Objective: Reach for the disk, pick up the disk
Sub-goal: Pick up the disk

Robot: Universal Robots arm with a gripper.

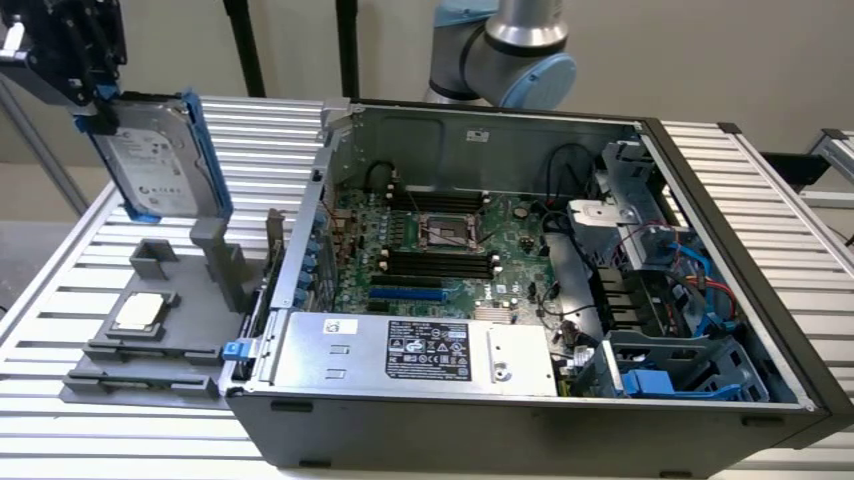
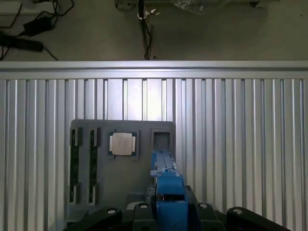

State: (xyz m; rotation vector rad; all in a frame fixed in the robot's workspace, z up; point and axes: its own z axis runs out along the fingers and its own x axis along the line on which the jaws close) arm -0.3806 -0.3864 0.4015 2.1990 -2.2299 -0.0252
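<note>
Exterior view: gripper (image 1: 94, 100) clamped on the top edge of the disk (image 1: 150, 160) — a flat grey metal slab with a white label and blue plastic frame. It hangs upright over the grey holder (image 1: 160, 350), at the exterior view's left of the open computer case (image 1: 534, 420).

Wrist view adds the ground below — ribbed metal table (image 2: 240, 144), square silver chip (image 2: 122, 144) seated in the holder, and an empty square slot (image 2: 161, 139) beside it.

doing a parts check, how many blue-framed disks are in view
1. The disk is held upright in the gripper above the grey holder, at the exterior view's left. More could be hidden in the bays of the computer case.
</note>
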